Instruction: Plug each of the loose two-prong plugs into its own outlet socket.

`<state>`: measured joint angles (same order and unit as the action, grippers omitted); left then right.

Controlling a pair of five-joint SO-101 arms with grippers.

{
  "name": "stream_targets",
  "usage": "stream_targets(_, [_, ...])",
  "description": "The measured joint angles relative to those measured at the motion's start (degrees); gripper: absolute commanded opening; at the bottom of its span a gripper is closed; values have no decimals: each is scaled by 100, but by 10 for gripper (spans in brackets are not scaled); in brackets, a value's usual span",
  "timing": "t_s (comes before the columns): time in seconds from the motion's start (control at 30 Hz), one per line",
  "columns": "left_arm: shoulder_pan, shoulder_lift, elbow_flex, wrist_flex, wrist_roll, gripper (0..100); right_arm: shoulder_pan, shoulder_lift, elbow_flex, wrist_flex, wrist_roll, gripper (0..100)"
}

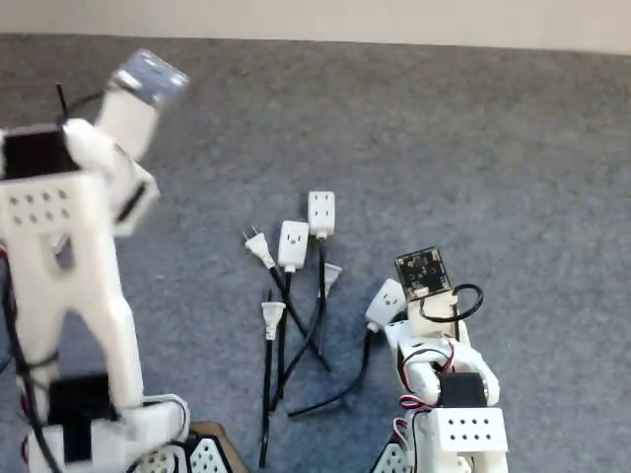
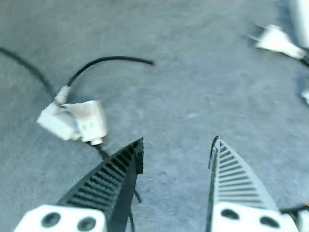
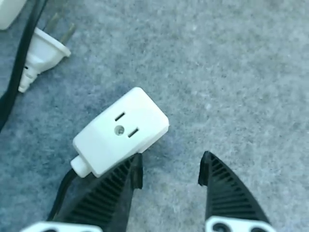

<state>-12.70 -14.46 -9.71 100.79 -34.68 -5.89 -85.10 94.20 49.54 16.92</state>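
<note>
Since no plug (image 1: 273, 315) sits in any socket (image 3: 120, 130), nothing is done; left tool (image 2: 177, 141) and right tool (image 3: 172, 156) stand part open, empty.

This looks like a robotics lab or a maker's test bench. The surface (image 1: 513, 148) is covered from edge to edge in grey, felt-like carpet, and a plain pale wall (image 1: 394, 18) runs along its far side. Two small white arms stand on it, the left arm (image 1: 69, 227) and the right arm (image 1: 449, 414). Their plastic shells are dotted with rows of screw holes. The right one carries a bare circuit board (image 1: 423, 271) and exposed red, black and white wires (image 1: 422, 367). Between the arms, short black cords (image 1: 284, 345) ending in white sockets (image 1: 321, 213) and two-prong plugs (image 1: 258, 246) lie loose on the carpet.
</note>
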Motion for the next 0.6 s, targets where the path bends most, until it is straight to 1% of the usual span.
stream_targets(0.07, [413,-431,598,-18,0,235,167,0,0,0,0,191])
stream_targets(0.1, [615,-580,905,-149,0,235,290,-18,0,0,-79,191])
stream_targets(0.2, [1248,-756,1952,-800,0,235,782,-18,0,0,-299,191])
stream_targets(0.27, [1591,-774,2567,-1398,79,235,949,-18,0,0,-343,191])
stream_targets(0.47, [2365,-774,3648,-3323,1090,235,1319,-18,0,0,-378,191])
stream_targets(0.6, [2690,-774,4053,-4158,1503,235,1547,-18,-35,0,-510,191])
